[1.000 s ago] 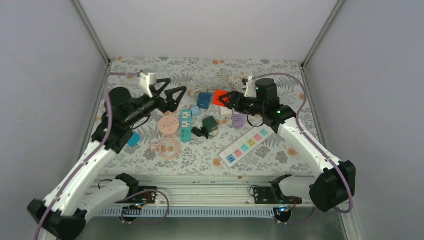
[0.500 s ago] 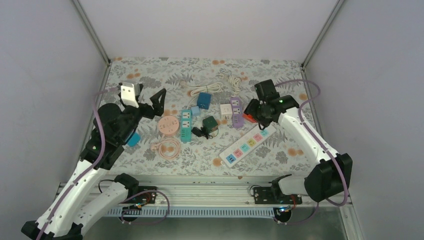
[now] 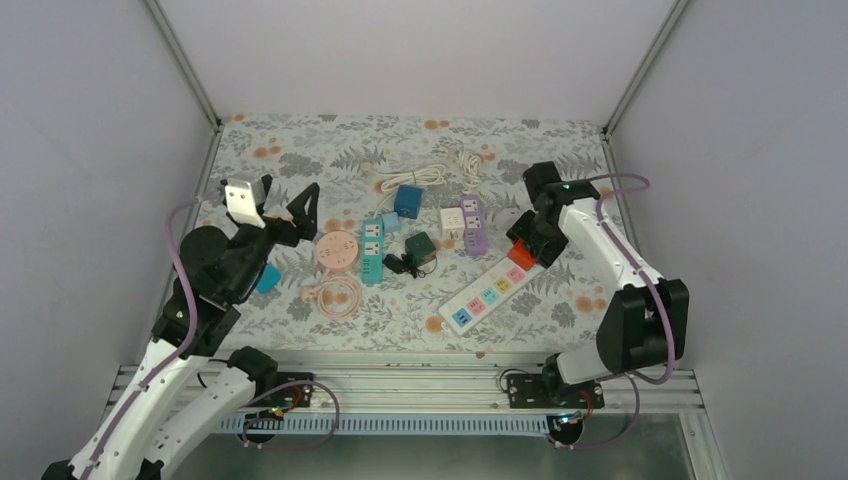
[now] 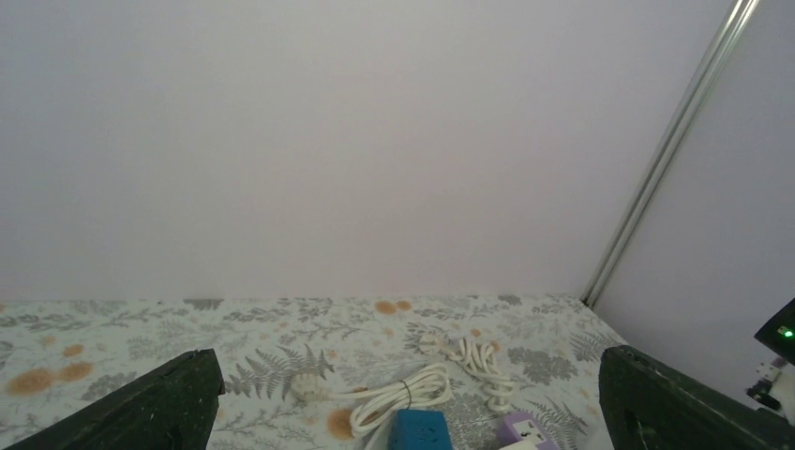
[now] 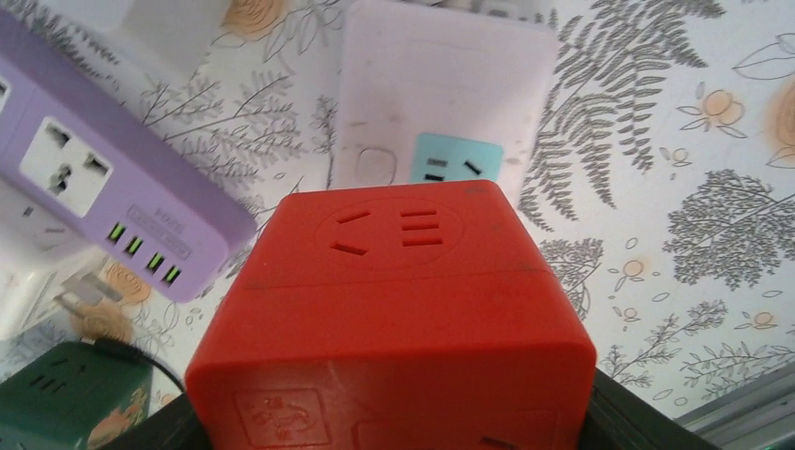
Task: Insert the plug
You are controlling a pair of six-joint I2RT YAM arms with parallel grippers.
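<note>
My right gripper [image 3: 520, 248] is shut on a red cube adapter [image 3: 518, 253] and holds it over the far end of the white power strip [image 3: 492, 292]. In the right wrist view the red cube [image 5: 394, 319] fills the lower frame, with the strip's end [image 5: 441, 103] and its blue socket [image 5: 455, 157] beyond it. My left gripper [image 3: 290, 205] is open and empty, raised above the left of the table. In the left wrist view both dark fingertips [image 4: 141, 412] sit far apart at the bottom corners.
A purple power strip [image 3: 474, 225], a white adapter [image 3: 452, 220], a blue cube [image 3: 407, 200], a teal strip [image 3: 372, 250], a dark green adapter [image 3: 419, 246] and a pink round reel [image 3: 337, 250] lie mid-table. White cords [image 3: 425, 175] lie at the back.
My right gripper has carried the red cube right and toward the near side, over the white strip's end. My left arm has pulled back to the left.
</note>
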